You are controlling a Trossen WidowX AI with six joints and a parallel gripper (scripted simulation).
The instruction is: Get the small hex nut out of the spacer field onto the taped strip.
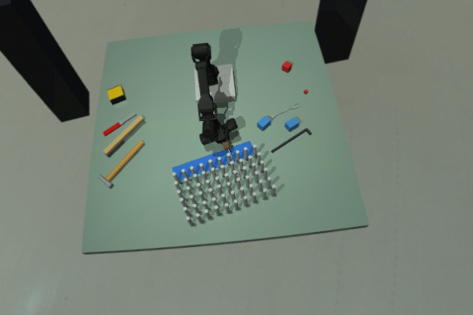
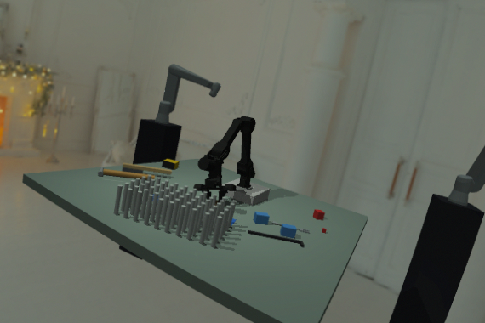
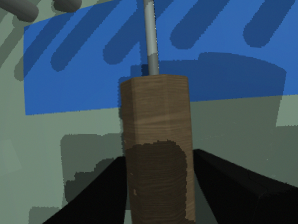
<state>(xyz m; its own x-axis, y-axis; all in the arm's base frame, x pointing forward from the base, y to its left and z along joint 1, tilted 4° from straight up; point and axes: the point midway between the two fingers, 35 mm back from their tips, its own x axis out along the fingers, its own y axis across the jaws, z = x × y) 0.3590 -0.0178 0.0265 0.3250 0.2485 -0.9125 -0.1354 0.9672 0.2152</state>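
Note:
My gripper (image 1: 224,142) (image 2: 215,189) (image 3: 158,159) is shut on the brown wooden handle (image 1: 226,146) (image 3: 156,143) of a pick tool. It hangs low over the blue taped strip (image 1: 183,168) (image 3: 67,63) (image 2: 233,222). The tool's thin metal rod (image 3: 150,23) points forward across the strip, in between the front rows of the standing grey spacers (image 1: 226,186) (image 2: 170,210). All spacers that I can see stand upright. The hex nut is hidden among them in every view.
Left of the field lie a hammer (image 1: 122,164), a wooden bar (image 1: 124,136), a red screwdriver (image 1: 118,124) and a yellow block (image 1: 116,94). To the right are two blue blocks (image 1: 263,123) (image 1: 292,123), a wire fork tool (image 1: 286,110), a black hex key (image 1: 291,139), a red cube (image 1: 286,66) and a red ball (image 1: 305,91).

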